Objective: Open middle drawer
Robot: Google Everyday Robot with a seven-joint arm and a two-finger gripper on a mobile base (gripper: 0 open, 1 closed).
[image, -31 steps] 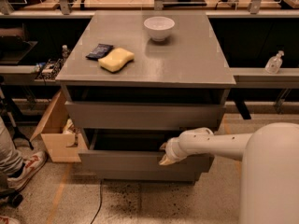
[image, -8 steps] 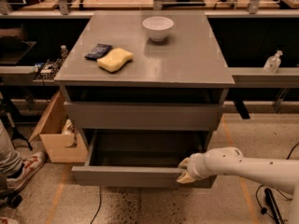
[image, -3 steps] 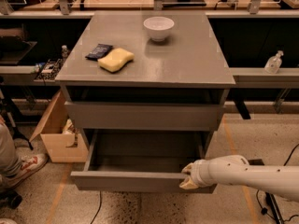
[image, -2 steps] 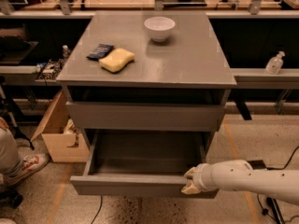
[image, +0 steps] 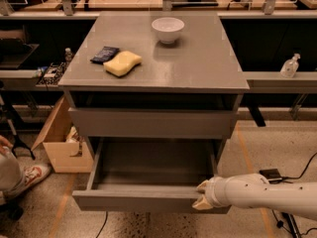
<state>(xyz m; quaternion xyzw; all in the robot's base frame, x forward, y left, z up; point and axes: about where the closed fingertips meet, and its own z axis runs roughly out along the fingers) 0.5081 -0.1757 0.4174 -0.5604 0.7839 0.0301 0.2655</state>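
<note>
Drawn far forward since ten seconds back, then only a shade more over the last second: middle drawer (image: pixel 143 201), lower centre of the frame, front panel well proud of the grey cabinet (image: pixel 208 58), interior exposed nearly to the back, nothing visible inside. Directly above, top front (image: pixel 148 124), not pulled out. Entering from the lower right edge, white arm (image: pixel 270 196), swung back toward that corner along with the drawer. At its tip, gripper (image: pixel 202 196), set against the right end of the drawer's front panel, right at the upper lip; clenched or released, cannot tell from this angle, though seemingly in contact with the panel. Judged from the depth on show: task essentially done, travel probably close to its limit, little left but perhaps a last short pull, then letting go and backing off without nudging the panel inward again. Unmoved throughout, on the cabinet's top in the upper half of the frame: white bowl (image: pixel 168 29) near the back centre, yellow sponge (image: pixel 122 63) toward the left, dark packet (image: pixel 104 54) just beside it on the far side. Off to the left, next to the cabinet, open cardboard box (image: pixel 55 150); near the left edge, someone's shoe (image: pixel 33 173); on the ledge at right, small clear bottle (image: pixel 290 66).
</note>
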